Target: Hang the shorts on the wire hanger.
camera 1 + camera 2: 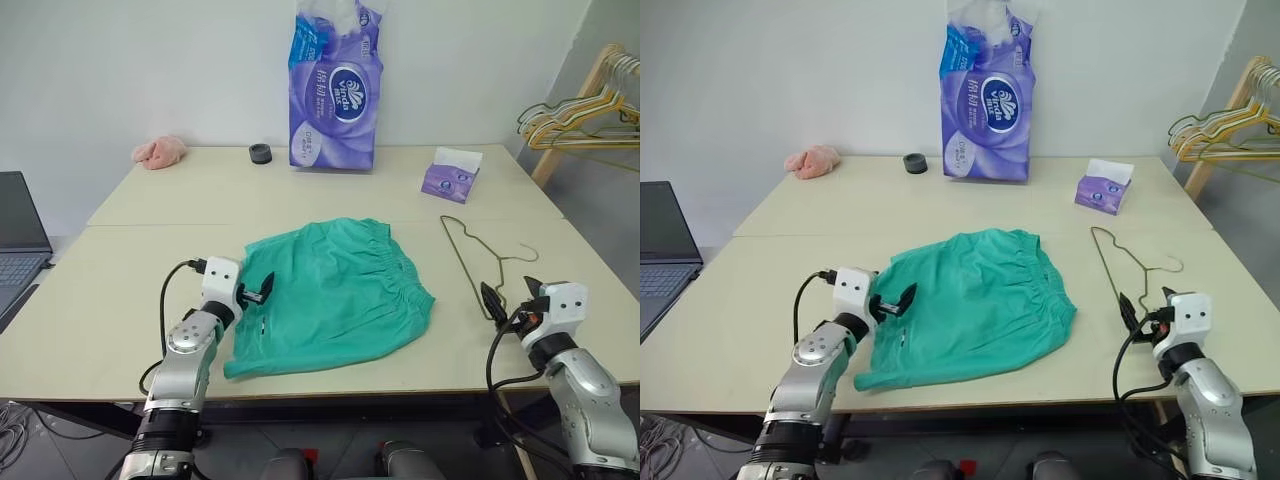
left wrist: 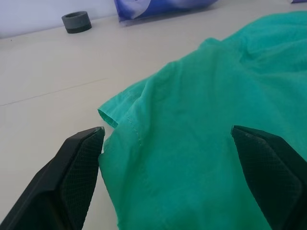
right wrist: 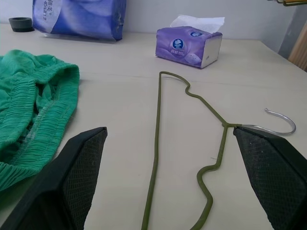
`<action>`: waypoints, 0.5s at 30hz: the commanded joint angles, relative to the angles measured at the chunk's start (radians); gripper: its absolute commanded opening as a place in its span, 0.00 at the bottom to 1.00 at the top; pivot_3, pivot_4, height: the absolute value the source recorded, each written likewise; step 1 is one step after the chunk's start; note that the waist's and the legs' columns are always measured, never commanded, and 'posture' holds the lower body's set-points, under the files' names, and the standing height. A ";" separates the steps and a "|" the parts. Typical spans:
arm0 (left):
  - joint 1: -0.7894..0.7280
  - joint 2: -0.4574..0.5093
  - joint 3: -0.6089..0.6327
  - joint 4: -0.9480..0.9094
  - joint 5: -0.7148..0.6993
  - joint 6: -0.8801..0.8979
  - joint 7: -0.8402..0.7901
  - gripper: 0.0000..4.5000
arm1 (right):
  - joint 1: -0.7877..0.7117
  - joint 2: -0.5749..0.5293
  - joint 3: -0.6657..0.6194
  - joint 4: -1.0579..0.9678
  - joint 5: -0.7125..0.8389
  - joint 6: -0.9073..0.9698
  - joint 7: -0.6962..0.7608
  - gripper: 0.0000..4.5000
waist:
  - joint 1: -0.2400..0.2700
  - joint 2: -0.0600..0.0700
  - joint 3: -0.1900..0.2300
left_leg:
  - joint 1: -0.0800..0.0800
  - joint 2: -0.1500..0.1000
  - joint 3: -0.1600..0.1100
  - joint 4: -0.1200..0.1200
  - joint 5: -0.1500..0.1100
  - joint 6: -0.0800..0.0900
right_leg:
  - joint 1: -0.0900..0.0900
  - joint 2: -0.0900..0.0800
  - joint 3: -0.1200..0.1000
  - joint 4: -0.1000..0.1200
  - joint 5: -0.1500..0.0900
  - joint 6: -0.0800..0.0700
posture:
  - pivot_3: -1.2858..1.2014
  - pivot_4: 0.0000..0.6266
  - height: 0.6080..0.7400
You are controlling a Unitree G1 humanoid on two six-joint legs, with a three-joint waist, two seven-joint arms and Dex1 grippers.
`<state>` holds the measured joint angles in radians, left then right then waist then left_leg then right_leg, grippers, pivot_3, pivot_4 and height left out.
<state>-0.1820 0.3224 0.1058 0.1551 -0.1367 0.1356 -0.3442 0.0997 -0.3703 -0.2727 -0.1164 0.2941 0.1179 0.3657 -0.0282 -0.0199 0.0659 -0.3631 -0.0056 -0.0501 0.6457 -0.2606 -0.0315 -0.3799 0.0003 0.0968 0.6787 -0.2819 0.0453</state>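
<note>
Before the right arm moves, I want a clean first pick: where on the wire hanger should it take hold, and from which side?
Probably the long straight bottom wire of the wire hanger, which lies flat on the table facing the shorts. Come from above with the open right claw straddling that wire; the thin wire offers no height for a sideways grip, and the hook points away towards the table edge.

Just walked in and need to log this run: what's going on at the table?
A humanoid robot is set to hang the shorts on the wire hanger, but nothing is picked up yet. The shorts lie flat on the table with the hanger beside them, apart. The left gripper is open at the shorts' edge; the right gripper is open near the hanger.
</note>
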 commanded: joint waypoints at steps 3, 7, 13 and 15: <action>-0.001 0.022 0.018 -0.040 0.018 0.001 0.023 0.99 | -0.017 -0.003 -0.002 -0.037 -0.006 -0.022 0.001 1.00 | 0.000 0.000 0.000 | 0.000 0.000 0.000 0.000 0.000 0.000 | 0.000 0.000 0.000 0.000 0.000 0.000 | 0.52 0.03 1.00; 0.008 0.025 0.026 -0.042 0.017 0.001 0.027 0.99 | -0.012 -0.003 0.009 -0.038 -0.016 -0.028 0.010 1.00 | 0.000 0.000 0.000 | 0.000 0.000 0.000 0.000 0.000 0.000 | 0.000 0.000 0.000 0.000 0.000 0.000 | 0.52 0.03 1.00; 0.029 0.021 0.034 -0.064 0.008 0.018 0.034 0.99 | -0.014 -0.002 0.022 -0.034 -0.024 -0.038 0.016 1.00 | 0.000 0.000 0.000 | 0.000 0.000 0.000 0.000 0.000 0.000 | 0.000 0.000 0.000 0.000 0.000 0.000 | 0.53 0.03 1.00; 0.033 0.022 0.031 -0.072 0.012 0.022 0.035 0.99 | -0.016 -0.002 0.024 -0.031 -0.025 -0.041 0.015 1.00 | 0.000 0.000 0.000 | 0.000 0.000 0.000 0.000 0.000 0.000 | 0.000 0.000 0.000 0.000 0.000 0.000 | 0.53 0.03 1.00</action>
<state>-0.1472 0.3368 0.1231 0.1260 -0.1212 0.1598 -0.3159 0.0989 -0.3703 -0.2459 -0.1164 0.2746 0.1021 0.3755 -0.0284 -0.0201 0.0660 -0.3631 -0.0056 -0.0503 0.6456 -0.2607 -0.0315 -0.3799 0.0002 0.0968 0.6786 -0.2819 0.0453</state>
